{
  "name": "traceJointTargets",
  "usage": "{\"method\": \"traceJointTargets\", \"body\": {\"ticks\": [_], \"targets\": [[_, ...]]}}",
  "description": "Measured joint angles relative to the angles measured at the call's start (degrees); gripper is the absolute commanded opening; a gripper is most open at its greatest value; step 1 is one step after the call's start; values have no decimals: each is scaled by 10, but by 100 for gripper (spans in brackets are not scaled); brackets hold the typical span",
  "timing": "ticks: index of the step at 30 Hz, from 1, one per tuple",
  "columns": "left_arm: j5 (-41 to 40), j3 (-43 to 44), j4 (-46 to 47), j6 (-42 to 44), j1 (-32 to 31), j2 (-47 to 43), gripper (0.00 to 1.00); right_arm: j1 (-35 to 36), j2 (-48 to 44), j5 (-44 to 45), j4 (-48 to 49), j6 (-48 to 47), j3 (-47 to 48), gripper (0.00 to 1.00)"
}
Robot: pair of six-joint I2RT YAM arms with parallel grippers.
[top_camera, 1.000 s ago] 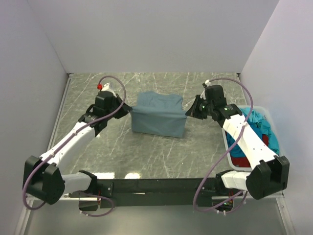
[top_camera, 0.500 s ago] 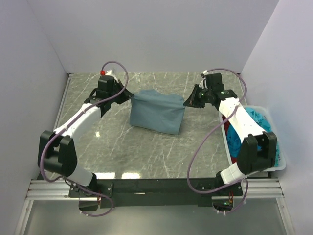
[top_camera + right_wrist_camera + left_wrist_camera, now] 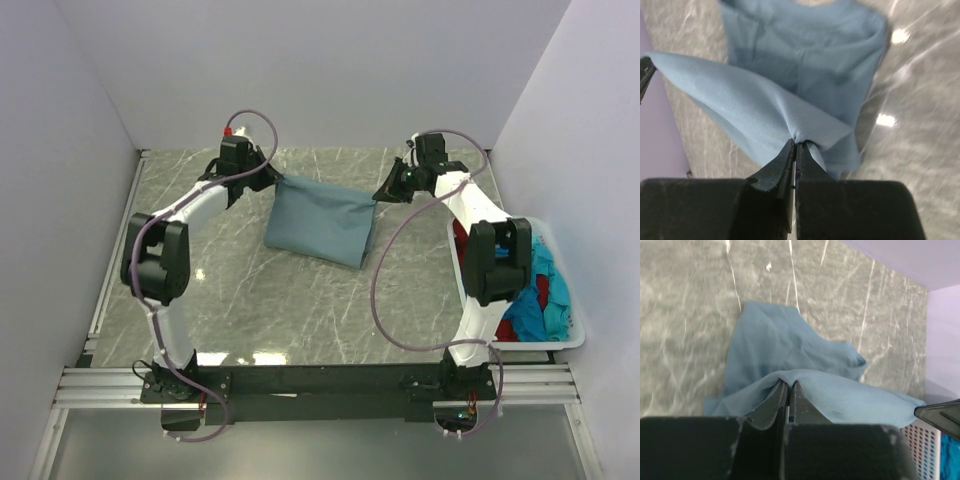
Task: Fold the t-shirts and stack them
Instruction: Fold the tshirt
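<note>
Mid-fold, the left hand (image 3: pixel 266 180) and right hand (image 3: pixel 386 192) each pinch a corner of the grey-blue t-shirt (image 3: pixel 322 222), its edge taut between them over the desk (image 3: pixel 300 300), the rest draped down; next they likely must carry that edge evenly and lay it flat

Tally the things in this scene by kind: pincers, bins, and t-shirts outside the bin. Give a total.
Pincers: 2, the left pincer and the right pincer
Bins: 1, the white bin
T-shirts outside the bin: 1, the grey-blue t-shirt
Total: 4
</note>
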Motion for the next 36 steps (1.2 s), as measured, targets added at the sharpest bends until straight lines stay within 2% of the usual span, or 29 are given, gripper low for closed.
{"method": "traceJointTargets", "body": {"ticks": [6,7,8,10,11,12,14,20,25,30,33,36], "targets": [[8,76,24,2,6,97,1,-14,92,11,8,-3,77,1],[10,88,27,2,7,111,6,-17,110,13,10,-3,90,3],[13,102,31,3,8,127,44,-20,129,14,10,-5,108,22],[16,131,35,13,8,157,95,-25,167,12,9,-7,144,52],[17,150,34,16,9,172,99,-28,188,12,10,-9,164,61],[19,173,34,15,10,189,99,-31,206,12,10,-14,184,76],[27,208,35,16,13,212,99,-35,232,17,1,-21,216,83],[45,215,47,16,18,209,99,-38,223,43,-3,-32,230,86],[66,134,62,12,17,146,99,-25,109,49,15,-31,105,87],[102,33,102,-6,9,72,99,42,-24,17,71,-6,-49,87],[130,-32,142,-26,0,45,99,92,-60,-15,120,17,-117,87],[147,-75,164,-41,-8,43,99,120,-57,-39,157,38,-156,87]]}}
